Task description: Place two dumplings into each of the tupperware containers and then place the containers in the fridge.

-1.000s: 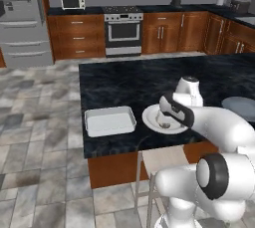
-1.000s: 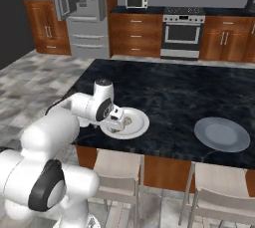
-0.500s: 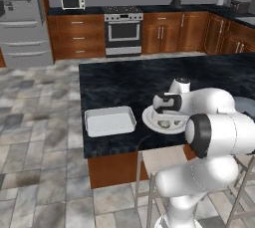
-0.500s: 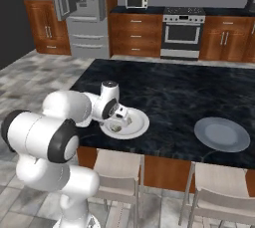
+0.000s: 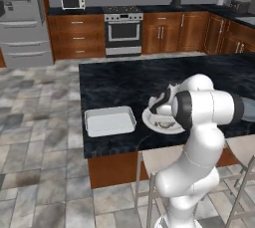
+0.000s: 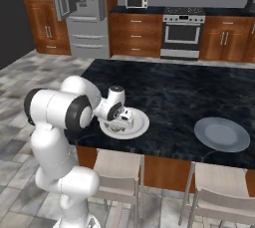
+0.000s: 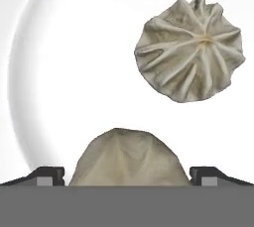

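Dumpling (image 7: 128, 157) lies between hand (image 7: 128, 174) fingertips; another dumpling (image 7: 190, 55) beyond.

The gripper (image 7: 127, 176) is sitting low over the white plate (image 7: 59, 72), its tips flanking one dumpling (image 7: 128, 159) with bare plate lying beyond it. A second dumpling (image 7: 191, 47) is occupying the plate nearby, apart from the first. The dark counter (image 5: 119, 80) is lying open between the plate and the tupperware container (image 5: 109, 121).

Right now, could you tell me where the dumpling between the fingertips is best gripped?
Grip the near dumpling across its rounded body, low on its two flanks, coming straight down from above. The end effector already straddles it, and its pleated top narrows, so a higher pinch might slip.
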